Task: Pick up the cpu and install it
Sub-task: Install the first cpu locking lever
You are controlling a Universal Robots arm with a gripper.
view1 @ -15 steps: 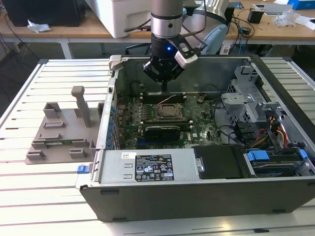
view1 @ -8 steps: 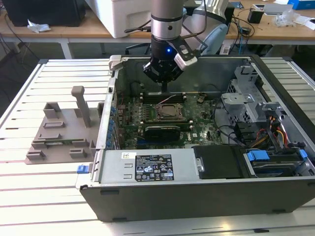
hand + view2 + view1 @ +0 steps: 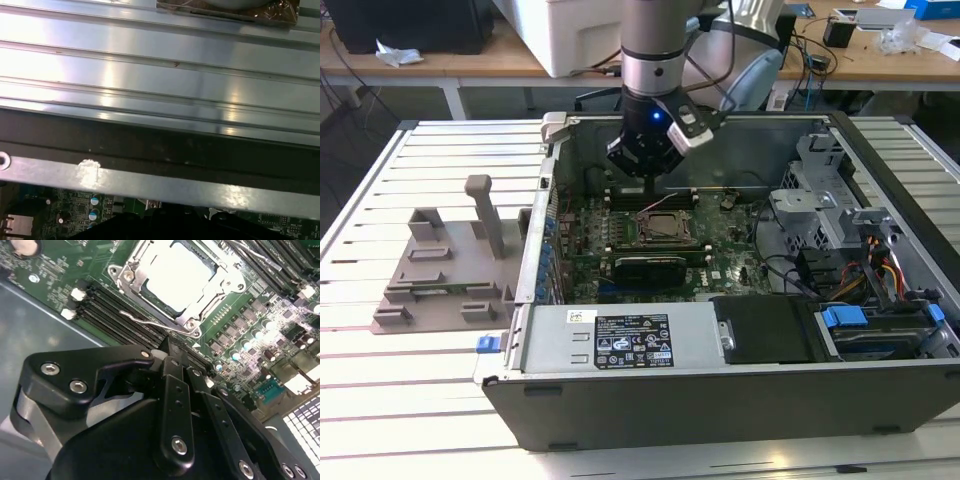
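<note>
Fingers (image 3: 170,352) pressed together with nothing between them, poised just above the motherboard; the cpu (image 3: 176,276) sits flat in its socket (image 3: 131,264), frame down.

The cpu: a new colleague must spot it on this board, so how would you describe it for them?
Start at the open computer case on the slatted table and find the green motherboard inside. Just below the gripper sits a square socket frame of metal; the cpu is the flat, pale silvery square lying within it, unlike the long dark memory slots beside it.
</note>
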